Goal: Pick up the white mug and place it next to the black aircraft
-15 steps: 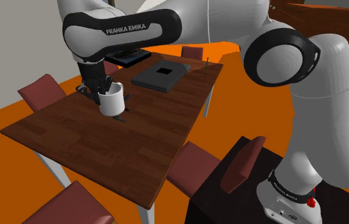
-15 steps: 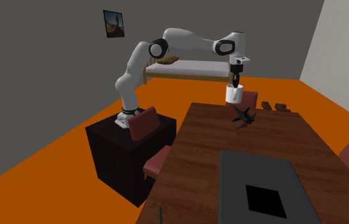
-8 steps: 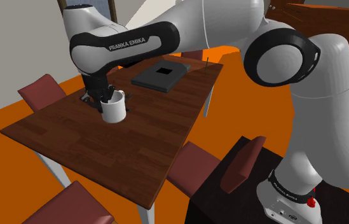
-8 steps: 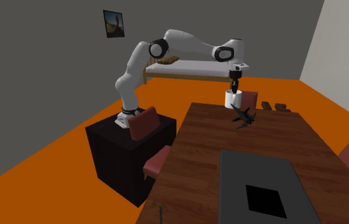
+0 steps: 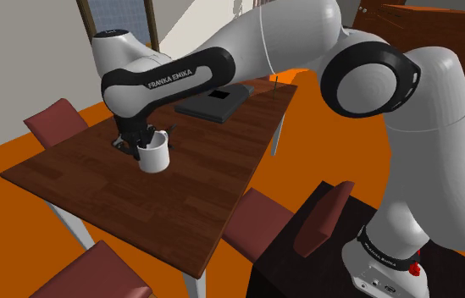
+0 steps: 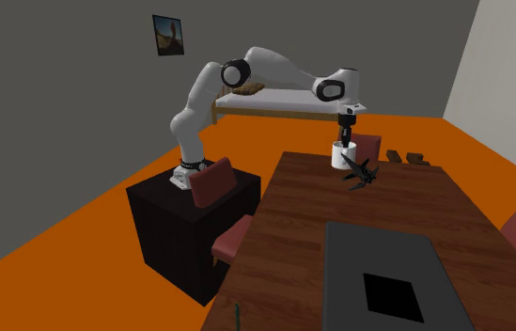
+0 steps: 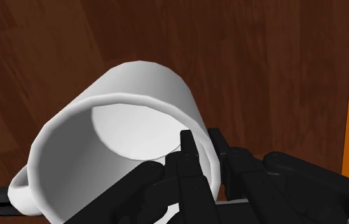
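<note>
The white mug (image 5: 154,157) is upright, low at the wooden table (image 5: 95,190), and it looks to rest on the top. My gripper (image 5: 143,142) comes down from above and is shut on the mug's rim. In the wrist view one finger (image 7: 189,153) is inside the mug (image 7: 135,121) and the other is outside its wall, with my gripper (image 7: 203,141) clasping the rim. In the second exterior view the mug (image 6: 342,155) stands close beside the black aircraft (image 6: 360,174) under my gripper (image 6: 345,139). In the shoulder view the arm hides most of the aircraft.
A flat dark grey box (image 5: 213,100) lies on the far half of the table. Dark red chairs (image 5: 52,120) stand around the table, one close to the black stand (image 6: 185,230). A bed (image 6: 284,99) is against the back wall.
The arm has come down with the mug, from a little above the table to the tabletop level right beside the aircraft. The fingers have stayed shut on the rim.
</note>
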You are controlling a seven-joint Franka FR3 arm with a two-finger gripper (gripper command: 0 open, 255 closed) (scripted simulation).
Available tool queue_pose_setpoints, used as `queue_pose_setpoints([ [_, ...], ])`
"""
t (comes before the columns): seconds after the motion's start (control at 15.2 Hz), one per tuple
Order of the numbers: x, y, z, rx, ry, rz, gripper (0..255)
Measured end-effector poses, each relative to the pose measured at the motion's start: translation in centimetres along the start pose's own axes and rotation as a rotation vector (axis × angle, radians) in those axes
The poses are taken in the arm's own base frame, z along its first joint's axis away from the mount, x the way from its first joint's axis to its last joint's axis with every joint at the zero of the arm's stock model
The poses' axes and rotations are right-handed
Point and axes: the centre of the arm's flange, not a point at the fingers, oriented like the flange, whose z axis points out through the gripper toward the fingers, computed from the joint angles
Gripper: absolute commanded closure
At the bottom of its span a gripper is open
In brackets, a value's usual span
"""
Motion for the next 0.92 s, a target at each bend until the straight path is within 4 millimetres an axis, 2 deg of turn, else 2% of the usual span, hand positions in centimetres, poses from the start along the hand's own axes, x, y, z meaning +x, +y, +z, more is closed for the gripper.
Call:
queue_pose_setpoints([
  [0.4, -0.4, 0.0, 3.2, 0.000, 0.000, 0.000, 255],
  [0.79, -0.4, -0.1, 3.5, 0.000, 0.001, 0.000, 255],
  [0.86, -0.4, -0.1, 3.5, 0.000, 0.001, 0.000, 0],
  [0.92, -0.4, -0.1, 3.4, 0.000, 0.001, 0.000, 0],
])
